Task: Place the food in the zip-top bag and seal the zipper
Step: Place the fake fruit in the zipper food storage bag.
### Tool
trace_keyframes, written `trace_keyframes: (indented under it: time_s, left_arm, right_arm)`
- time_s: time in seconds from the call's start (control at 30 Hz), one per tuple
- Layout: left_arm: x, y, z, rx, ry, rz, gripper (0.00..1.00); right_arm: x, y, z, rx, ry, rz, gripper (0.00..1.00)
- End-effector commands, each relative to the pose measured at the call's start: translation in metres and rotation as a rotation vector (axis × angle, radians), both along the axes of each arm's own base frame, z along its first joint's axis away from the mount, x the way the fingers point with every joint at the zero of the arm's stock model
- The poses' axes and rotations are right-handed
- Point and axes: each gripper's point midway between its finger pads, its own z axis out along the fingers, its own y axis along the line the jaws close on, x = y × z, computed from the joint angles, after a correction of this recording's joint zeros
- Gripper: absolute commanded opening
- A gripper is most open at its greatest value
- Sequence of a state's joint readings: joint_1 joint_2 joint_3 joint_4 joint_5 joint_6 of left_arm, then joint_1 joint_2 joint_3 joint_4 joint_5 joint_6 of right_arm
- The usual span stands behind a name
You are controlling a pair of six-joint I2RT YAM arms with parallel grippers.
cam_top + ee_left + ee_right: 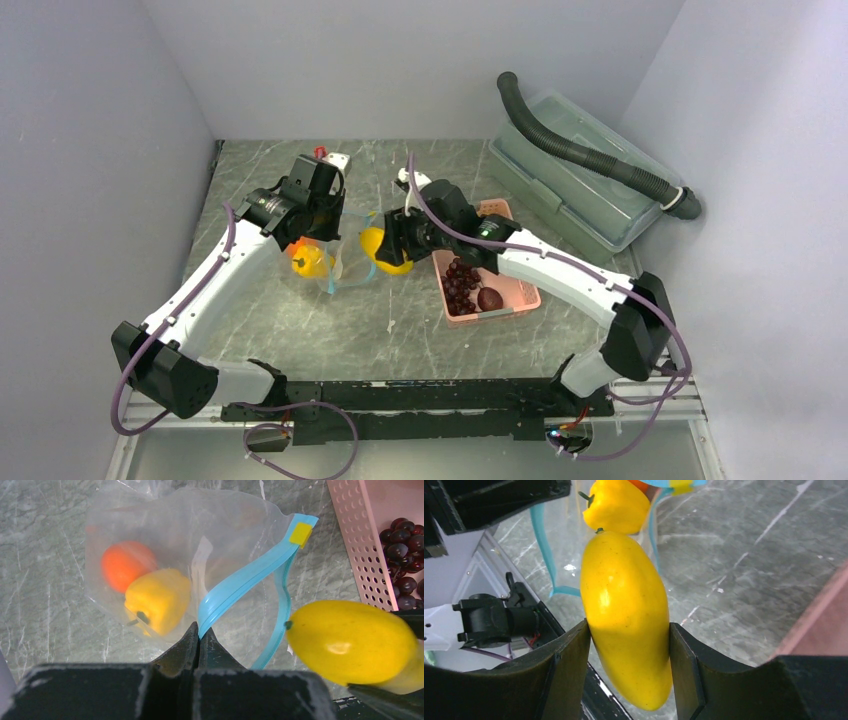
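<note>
My left gripper [200,629] is shut on the blue-teal zipper strip [240,585] of the clear zip-top bag [200,520] and holds its mouth open. A small yellow tab [301,534] sits at the strip's end. Inside the bag lie an orange [125,565] and a yellow bell pepper [157,600]. My right gripper [629,627] is shut on a yellow oblong fruit [626,610], stem end toward the bag's mouth, just outside it [385,250]. Dark grapes [460,280] and a reddish-brown round fruit [490,298] lie in the pink basket [520,300].
The pink slotted basket stands just right of the bag [360,545]. A large clear lidded storage box [580,190] with a dark corrugated hose [590,150] across it stands at the back right. Grey walls close in on three sides.
</note>
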State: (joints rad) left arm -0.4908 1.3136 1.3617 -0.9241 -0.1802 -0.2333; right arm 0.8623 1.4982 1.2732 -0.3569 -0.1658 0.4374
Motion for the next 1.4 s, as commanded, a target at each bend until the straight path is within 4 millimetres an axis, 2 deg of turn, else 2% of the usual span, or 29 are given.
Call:
trace_keyframes:
  time_s: [0.0,0.23,0.47,0.83,0.93,1.13,1.37]
  left_arm:
    - [0.004,-0.003,0.003,-0.019,-0.018,0.002,0.0]
    - [0.003,-0.004,0.004,-0.023,-0.022,0.0,0.0]
    - [0.003,-0.004,0.005,-0.028,-0.023,-0.004,0.0]
    - [0.002,-0.007,0.005,-0.036,-0.019,-0.013,0.0]
    - [0.002,-0.006,0.005,-0.036,-0.018,-0.013,0.0]
    - [0.002,-0.007,0.004,-0.036,-0.015,-0.014,0.0]
    - [0.002,-0.007,0.004,-0.037,-0.016,-0.016,0.0]
  right_arm:
    - [0.002,0.033,0.037,0.129,-0.033,0.037,0.36]
    - [0.012,0.058,0.026,0.132,0.037,0.008,0.36]
    - [0.029,0.077,0.015,0.144,0.093,-0.066,0.36]
    - [0.055,0.093,0.002,0.176,0.156,-0.204,0.37]
    - [0.06,0.094,-0.001,0.189,0.168,-0.244,0.41]
    - [0.068,0.097,-0.001,0.215,0.181,-0.29,0.57]
    - [0.07,0.099,0.0,0.236,0.185,-0.294,0.71]
